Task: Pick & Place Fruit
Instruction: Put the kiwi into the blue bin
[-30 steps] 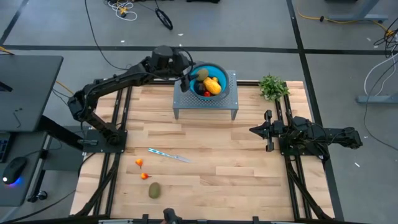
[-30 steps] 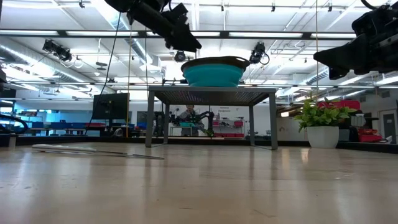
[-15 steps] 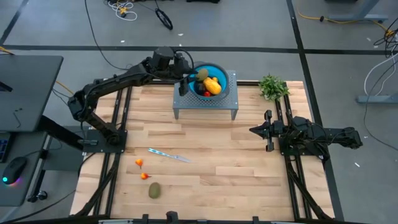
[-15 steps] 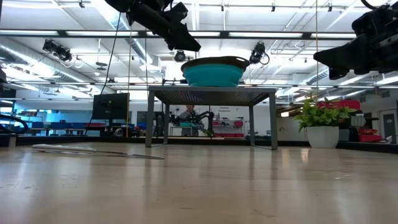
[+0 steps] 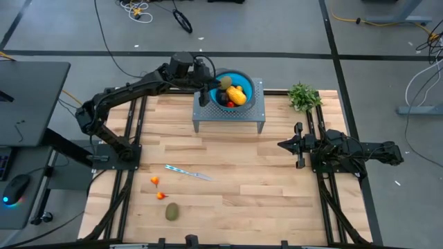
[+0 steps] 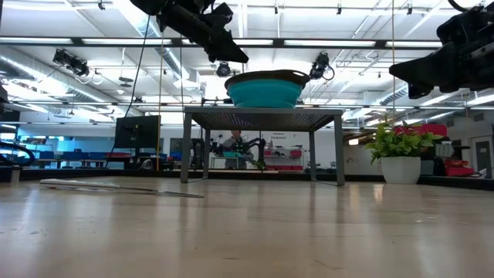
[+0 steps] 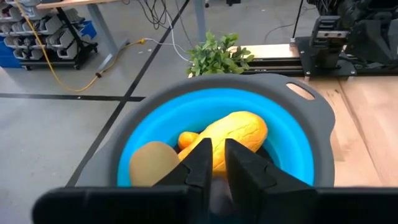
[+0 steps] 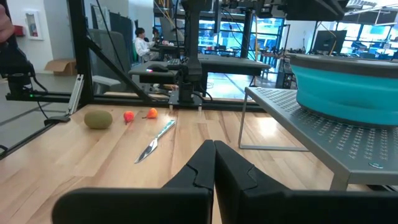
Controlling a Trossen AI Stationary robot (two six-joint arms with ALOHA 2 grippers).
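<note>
On the wooden desk near its front-left corner lie a brown-green oval kiwi & 2 tiny red-orange fruits, prob. light, firm, roll-prone, so grip kiwi across its short axis; left gripper hangs at blue bowl rim, fingers nearly shut, empty; right gripper parked, shut.

Over the last second the left gripper, fingers nearly together and holding nothing, has drifted slightly toward 6 o'clock in the high view, staying at the 9 o'clock rim of the blue bowl. In the low view the gripper has stayed in place, just above the bowl.
</note>
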